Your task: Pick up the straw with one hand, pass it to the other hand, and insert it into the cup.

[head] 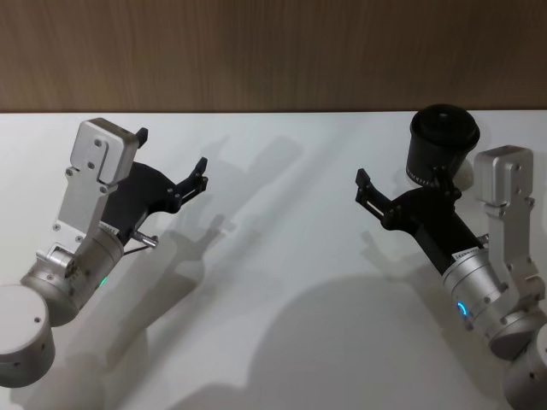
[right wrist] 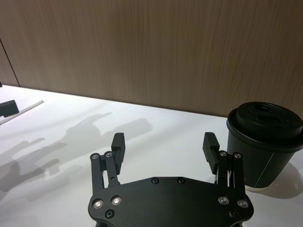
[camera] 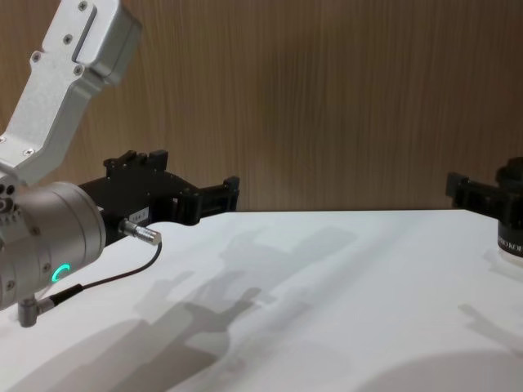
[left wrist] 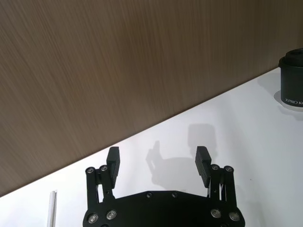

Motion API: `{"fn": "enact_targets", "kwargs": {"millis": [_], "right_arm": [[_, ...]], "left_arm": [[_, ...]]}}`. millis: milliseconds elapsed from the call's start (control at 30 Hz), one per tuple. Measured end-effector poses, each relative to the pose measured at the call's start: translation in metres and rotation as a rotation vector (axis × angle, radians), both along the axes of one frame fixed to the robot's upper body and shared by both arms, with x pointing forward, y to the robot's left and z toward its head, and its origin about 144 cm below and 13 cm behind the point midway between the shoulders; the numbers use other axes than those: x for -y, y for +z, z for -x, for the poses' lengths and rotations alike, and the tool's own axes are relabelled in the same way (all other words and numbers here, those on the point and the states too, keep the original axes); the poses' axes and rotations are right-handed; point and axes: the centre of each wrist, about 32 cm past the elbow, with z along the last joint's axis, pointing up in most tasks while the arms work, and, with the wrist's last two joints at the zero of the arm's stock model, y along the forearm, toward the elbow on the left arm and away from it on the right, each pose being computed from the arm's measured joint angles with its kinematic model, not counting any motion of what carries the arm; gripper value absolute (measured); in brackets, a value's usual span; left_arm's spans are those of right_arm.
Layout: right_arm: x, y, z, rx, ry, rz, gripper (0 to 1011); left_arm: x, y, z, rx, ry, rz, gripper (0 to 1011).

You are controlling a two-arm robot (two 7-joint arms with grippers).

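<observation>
Presently, left gripper (left wrist: pixel 158 160): jaws spread, empty
Right gripper (right wrist: pixel 164 144): jaws spread, empty — cup (right wrist: pixel 263 142) seen beside
Straw (left wrist: pixel 52 209): laid on table (head: pixel 282 256)

We count two pincers, the left pincer (head: pixel 171 152) and the right pincer (head: pixel 402 181), and each has two fingers (left wrist: pixel 113 158), so four in all. We see one white straw (left wrist: pixel 52 208), one dark cup (head: pixel 443 145) and one white counter (head: pixel 282 273).
</observation>
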Motion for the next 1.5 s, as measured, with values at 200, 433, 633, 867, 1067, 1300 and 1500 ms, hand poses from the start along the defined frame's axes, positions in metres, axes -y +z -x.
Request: {"fn": "enact_targets", "kwargs": {"millis": [200,433,633,867,1067,1300,1500], "right_arm": [[0.000,0.000,0.000,0.000,0.000,0.000,1001],[0.000,0.000,0.000,0.000,0.000,0.000,1001],[0.000,0.000,0.000,0.000,0.000,0.000,1001],[0.000,0.000,0.000,0.000,0.000,0.000,1001],[0.000,0.000,0.000,0.000,0.000,0.000,1001],[0.000,0.000,0.000,0.000,0.000,0.000,1001],[0.000,0.000,0.000,0.000,0.000,0.000,1001]], "left_arm": [[0.000,0.000,0.000,0.000,0.000,0.000,1003],[0.000,0.000,0.000,0.000,0.000,0.000,1003],[0.000,0.000,0.000,0.000,0.000,0.000,1003],[0.000,0.000,0.001,-0.002,0.007,0.005,1003],[-0.002,0.001,0.004,-0.009,0.024,0.015,1003],[-0.008,0.005,0.008,-0.027,0.035,0.017,1003],[-0.014,0.007,0.012,-0.060,0.037,0.018,1003]]}}
